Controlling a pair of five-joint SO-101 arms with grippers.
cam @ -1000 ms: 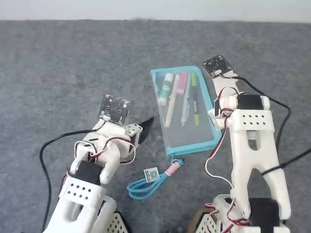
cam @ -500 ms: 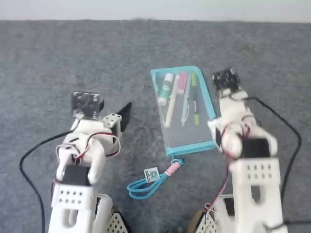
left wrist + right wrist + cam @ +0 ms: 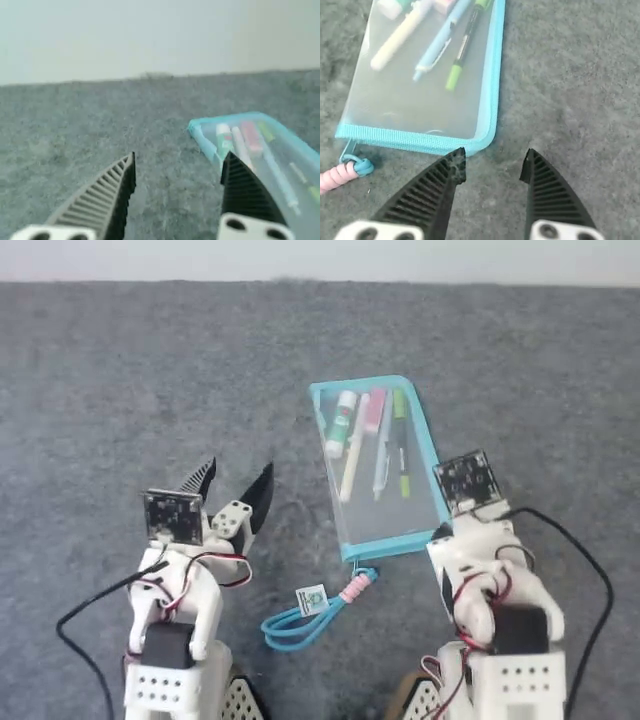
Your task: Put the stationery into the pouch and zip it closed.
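**Hovering part open on either side of a loaded pouch**

Lying on the grey table (image 3: 120, 370), the pouch (image 3: 380, 470) is running its long axis away from the arms, leaning a touch to the left at the far end. Its pull end is pointing back toward the robot, where a pink coil (image 3: 355, 588) and a blue cord (image 3: 300, 625) are trailing out. The stationery (image 3: 370, 445) is sitting inside, pens lined up along that same long axis.

From above, the right arm's camera board (image 3: 472, 483) is covering its fingers. The right wrist view is laying them out plainly: the right gripper (image 3: 494, 160) is hanging with its fingers spread, holding nothing, right at the pouch's (image 3: 420, 100) near right corner. The left wrist view is adding the pale wall (image 3: 150, 35) behind the table and the pouch's (image 3: 280, 150) far end seen low across the surface.

The left gripper (image 3: 238, 472) is also standing spread and empty, off to the pouch's left side and apart from it, with bare table between its fingers (image 3: 110, 195).
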